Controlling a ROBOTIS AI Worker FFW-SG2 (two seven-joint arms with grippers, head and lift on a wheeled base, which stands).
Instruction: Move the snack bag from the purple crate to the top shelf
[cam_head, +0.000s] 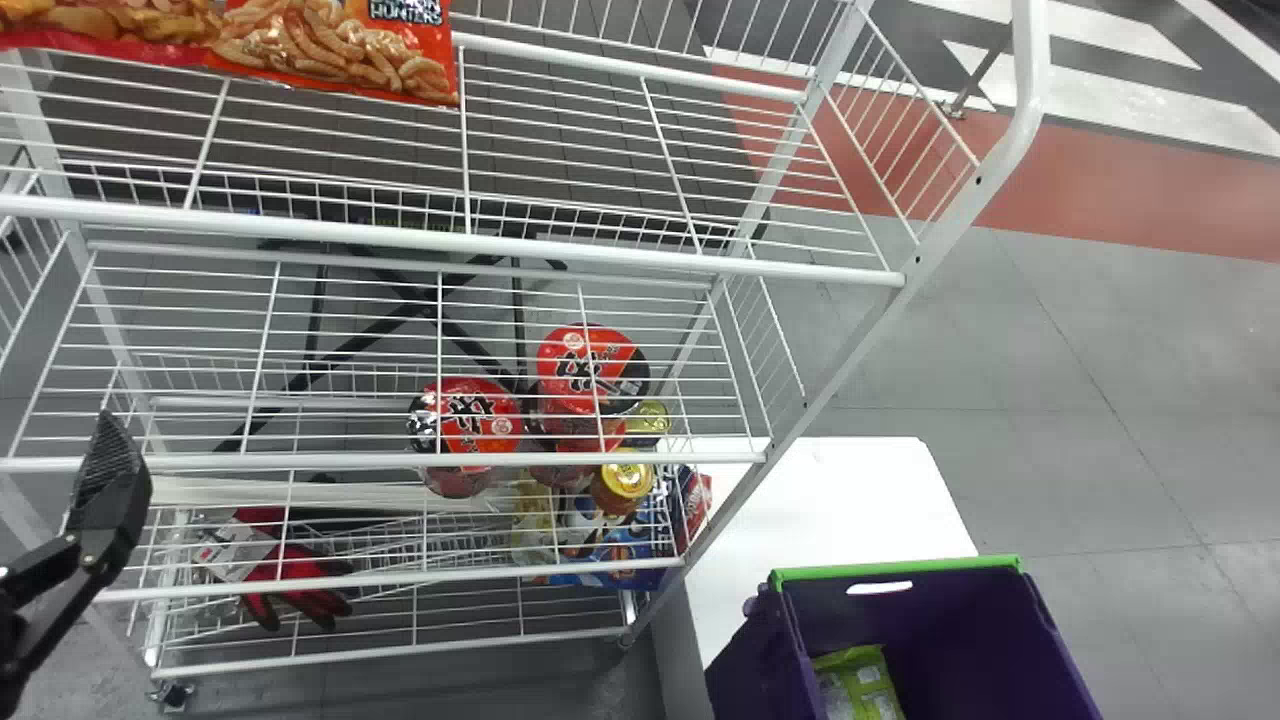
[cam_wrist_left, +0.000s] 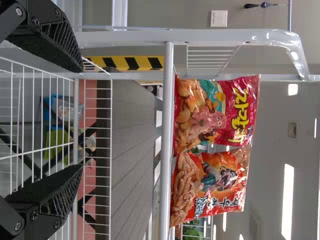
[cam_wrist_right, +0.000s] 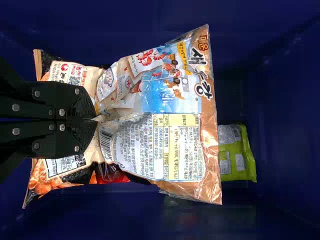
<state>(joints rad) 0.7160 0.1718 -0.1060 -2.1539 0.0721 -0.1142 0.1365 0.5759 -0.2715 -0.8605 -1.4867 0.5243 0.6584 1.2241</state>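
Right claw (cam_wrist_right: 94, 120) pinches snack bag (cam_wrist_right: 165, 120) in purple crate (cam_head: 935, 610); left claw (cam_head: 108, 500) gapes wide

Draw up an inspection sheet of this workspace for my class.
Surface: white table beside the white rack.
Job's things: snack bag raised above other bags in the purple crate; top shelf already holds two bags.
Clutter: red cups and gloves lower in the rack.
Hands: right hand shut on the snack bag; left hand open.
Cables: nothing seen.
Surroundings: grey floor, red band.
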